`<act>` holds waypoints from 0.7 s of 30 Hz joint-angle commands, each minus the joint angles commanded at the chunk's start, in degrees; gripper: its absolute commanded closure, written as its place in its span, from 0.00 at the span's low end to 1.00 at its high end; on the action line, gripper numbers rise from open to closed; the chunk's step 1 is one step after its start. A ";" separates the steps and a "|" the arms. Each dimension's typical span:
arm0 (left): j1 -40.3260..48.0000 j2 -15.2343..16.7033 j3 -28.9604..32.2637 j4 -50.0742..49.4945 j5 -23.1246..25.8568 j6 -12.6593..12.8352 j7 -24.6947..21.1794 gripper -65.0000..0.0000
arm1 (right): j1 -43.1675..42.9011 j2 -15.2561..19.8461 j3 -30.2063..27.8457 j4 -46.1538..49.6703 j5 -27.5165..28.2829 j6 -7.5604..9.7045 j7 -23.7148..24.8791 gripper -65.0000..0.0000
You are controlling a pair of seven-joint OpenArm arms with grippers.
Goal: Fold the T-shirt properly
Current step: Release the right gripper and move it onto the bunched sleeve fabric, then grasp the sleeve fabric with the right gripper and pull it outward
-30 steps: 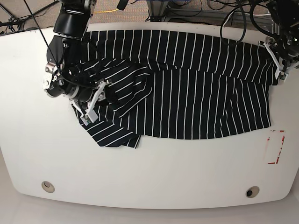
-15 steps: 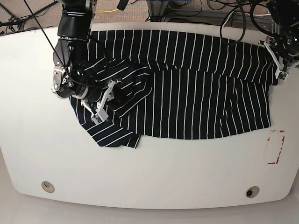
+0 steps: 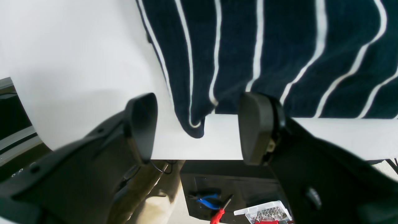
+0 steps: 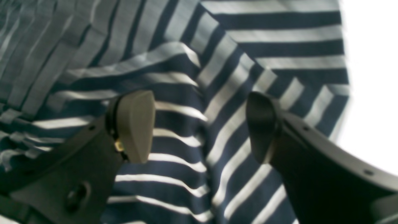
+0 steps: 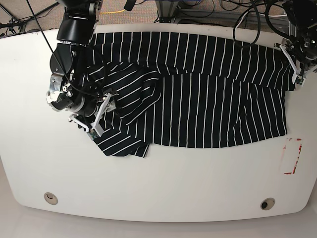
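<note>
Dark navy fabric with thin white stripes, the T-shirt point(image 5: 198, 94) lies spread across the white table point(image 5: 158, 183), rumpled under the right gripper point(image 4: 199, 127), whose jaws stand apart over a diagonal crease. The left gripper point(image 3: 196, 124), also parted, brackets a hem corner at the table edge. To fold well, each should probably close on one fabric layer only.

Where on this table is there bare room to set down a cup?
The widest bare stretch of the table lies in front of the T-shirt, reaching to the near edge. It is crowded where the right gripper hovers over bunched fabric and around the left gripper at the shirt's corner.
</note>
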 joint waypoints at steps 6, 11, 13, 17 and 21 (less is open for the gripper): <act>0.00 0.00 0.09 0.00 0.00 0.00 0.00 0.42 | 0.35 -0.35 0.00 -3.25 0.00 0.00 0.18 0.40; 0.00 0.00 0.09 0.00 0.00 0.00 0.00 0.42 | 0.35 -1.23 -2.11 -3.25 0.09 0.00 0.18 0.64; 0.00 0.00 0.09 -0.09 0.00 0.00 0.00 0.42 | 0.35 -1.41 -2.55 -3.25 0.09 0.00 0.18 0.74; 0.00 0.00 0.09 -0.09 0.00 0.00 0.00 0.42 | 0.53 -1.76 -2.55 -3.25 0.09 0.00 0.18 0.94; 0.00 0.00 0.09 -0.09 0.00 0.00 0.00 0.42 | 0.79 -1.76 -2.55 -3.16 0.09 0.00 0.18 1.00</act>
